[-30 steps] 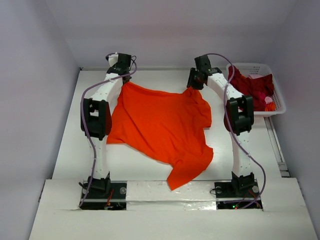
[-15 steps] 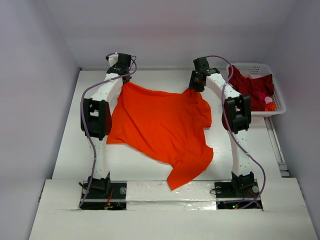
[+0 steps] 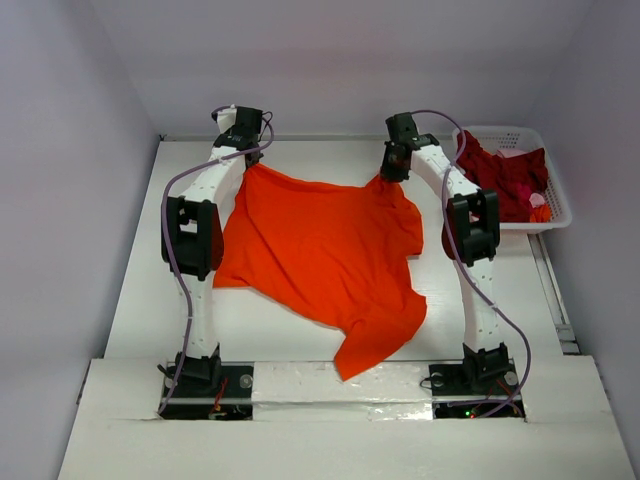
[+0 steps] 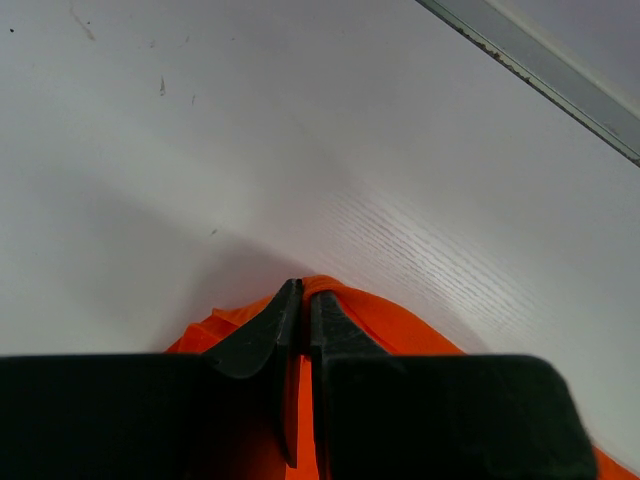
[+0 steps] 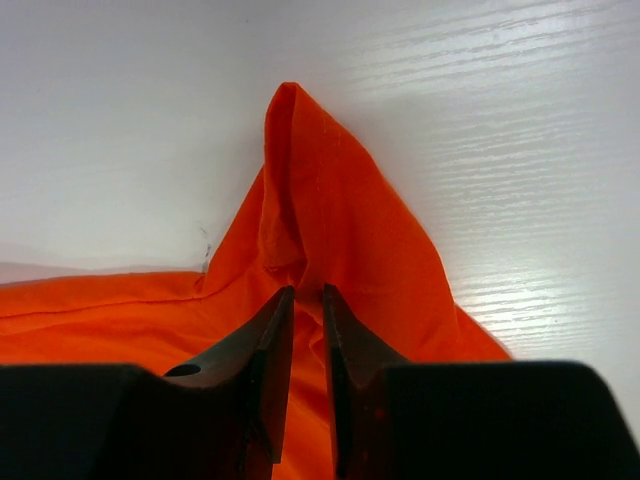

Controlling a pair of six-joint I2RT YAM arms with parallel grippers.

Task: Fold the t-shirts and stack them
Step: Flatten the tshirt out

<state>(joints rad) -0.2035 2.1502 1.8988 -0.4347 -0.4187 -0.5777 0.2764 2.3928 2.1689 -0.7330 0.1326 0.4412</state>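
Observation:
A bright orange t-shirt (image 3: 320, 250) lies spread across the middle of the table, one sleeve trailing toward the near edge. My left gripper (image 3: 247, 160) is at its far left corner. In the left wrist view that gripper (image 4: 303, 287) is shut on a thin fold of the orange cloth (image 4: 400, 325). My right gripper (image 3: 388, 178) is at the shirt's far right corner. The right wrist view shows this gripper (image 5: 303, 292) with jaws drawn narrow, pinching a puckered ridge of orange cloth (image 5: 330, 200). Dark red t-shirts (image 3: 500, 172) lie heaped in the basket.
A white lattice basket (image 3: 500, 131) stands at the far right, close to my right arm. A raised strip (image 4: 540, 75) marks the table's far edge just beyond my left gripper. Grey walls close in on the left, back and right.
My right gripper's jaws have narrowed onto the shirt's far right corner and it has dropped slightly. The left arm and the shirt have not moved.

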